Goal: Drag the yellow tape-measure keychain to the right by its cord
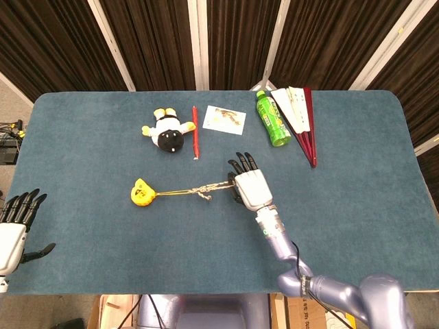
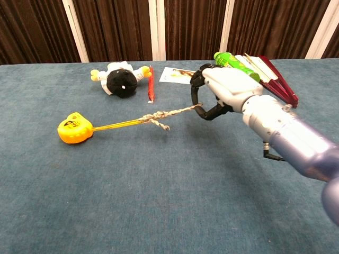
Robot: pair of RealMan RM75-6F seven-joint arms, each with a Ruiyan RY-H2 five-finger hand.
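Note:
The yellow tape-measure keychain [image 1: 141,193] [image 2: 74,128] lies on the blue table left of centre, tilted up on one side. Its cord [image 1: 199,190] [image 2: 156,117], yellow near the body and braided grey further along, runs taut to the right and rises off the cloth. My right hand [image 1: 250,186] [image 2: 222,91] pinches the cord's free end between thumb and curled fingers, just right of the table's middle. My left hand [image 1: 14,226] hovers past the table's left front edge with fingers spread, holding nothing.
A black-and-white plush toy [image 1: 169,131] [image 2: 120,78], a red pen [image 1: 195,132] and a printed card [image 1: 224,118] lie at the back centre. A green bottle [image 1: 273,119] [image 2: 236,67] and a folded red-and-white fan [image 1: 302,120] lie at the back right.

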